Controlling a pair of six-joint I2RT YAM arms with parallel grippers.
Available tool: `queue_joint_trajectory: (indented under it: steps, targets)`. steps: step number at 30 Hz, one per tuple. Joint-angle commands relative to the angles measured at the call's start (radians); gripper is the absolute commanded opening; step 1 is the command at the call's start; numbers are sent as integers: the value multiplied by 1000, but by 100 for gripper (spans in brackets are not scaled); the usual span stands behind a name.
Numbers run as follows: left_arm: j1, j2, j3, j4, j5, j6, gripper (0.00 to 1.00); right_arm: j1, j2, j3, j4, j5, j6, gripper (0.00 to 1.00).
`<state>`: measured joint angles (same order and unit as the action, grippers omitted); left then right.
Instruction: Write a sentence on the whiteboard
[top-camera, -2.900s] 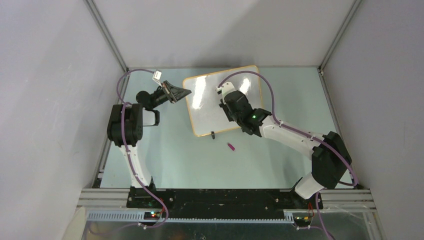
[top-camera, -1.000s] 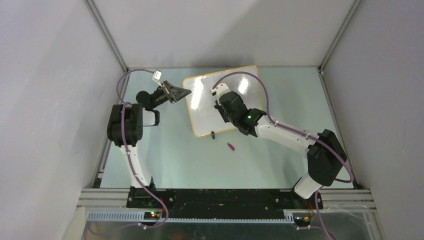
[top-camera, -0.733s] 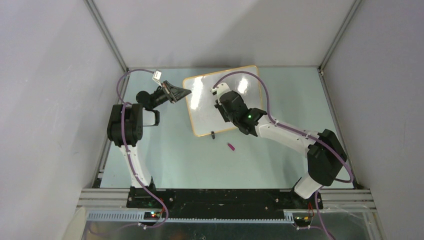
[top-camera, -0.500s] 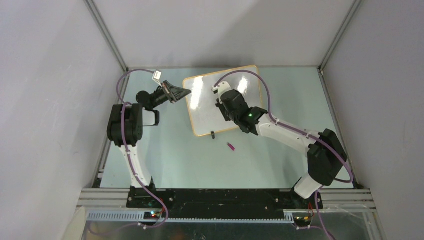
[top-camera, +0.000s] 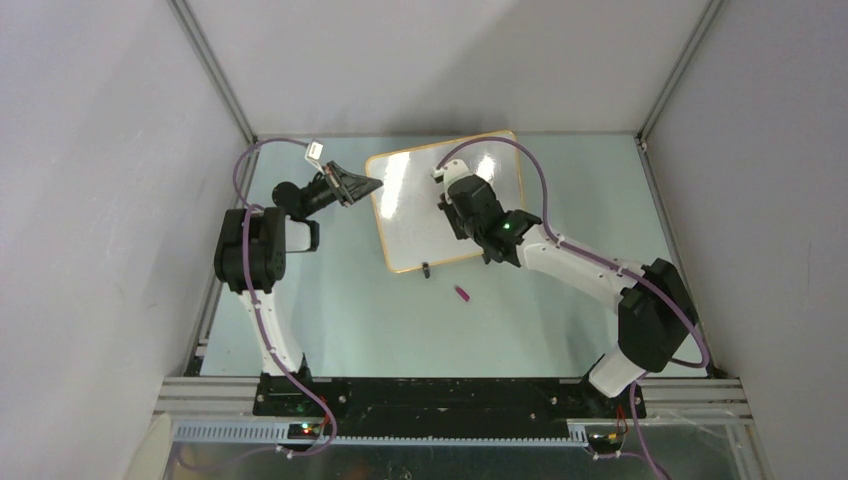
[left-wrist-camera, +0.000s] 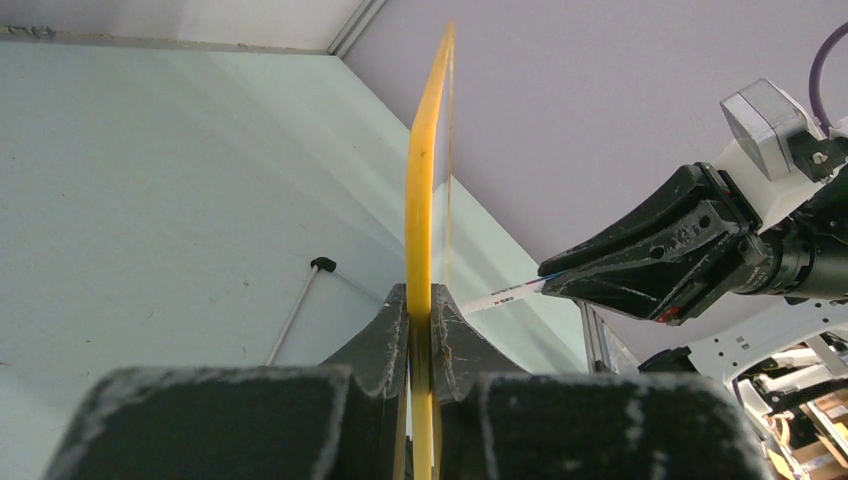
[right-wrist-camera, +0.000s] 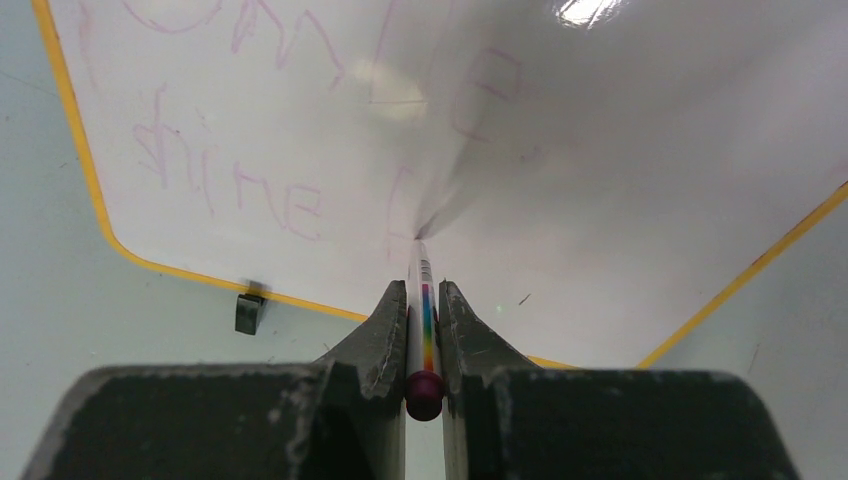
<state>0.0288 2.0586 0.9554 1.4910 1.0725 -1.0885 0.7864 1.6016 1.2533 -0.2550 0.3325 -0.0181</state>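
Left arm's elbow is folding back, the left gripper (left-wrist-camera: 420, 300) pinching the whiteboard (top-camera: 405, 225) edge at the far middle of the table (top-camera: 350, 320). Right arm's stretching over it, the right gripper (right-wrist-camera: 423, 300) squeezing a marker (right-wrist-camera: 425, 335), tip on the board.

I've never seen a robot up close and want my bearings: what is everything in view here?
whiteboard: one, white with orange-yellow frame, far middle of the table
writing: faint pink letters, on the whiteboard
clip foot: one seen, black, whiteboard's near edge
marker: one, rainbow-striped, tip at the whiteboard
purple piece: one, small, on the table near the clip foot
table: one, pale green
left pincer: one, black, shut on the whiteboard's left edge
right pincer: one, black, shut on the marker
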Motion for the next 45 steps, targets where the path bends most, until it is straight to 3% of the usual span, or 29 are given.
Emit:
queue_joint_trajectory:
  steps: [1, 17, 36, 45]
  targets:
    - [-14, -32, -14, 38, 7, 54, 0, -25, -20, -9, 17, 47, -2, 0]
    - [-14, -32, -14, 39, 10, 55, 0, 10, -28, -70, 23, 55, 13, 0]
    - [-12, -34, -15, 39, 8, 55, 0, 68, 26, -25, 55, 49, -4, 0]
    - [-12, -34, -15, 38, 7, 55, 0, 65, -78, -24, 24, 23, -2, 0]
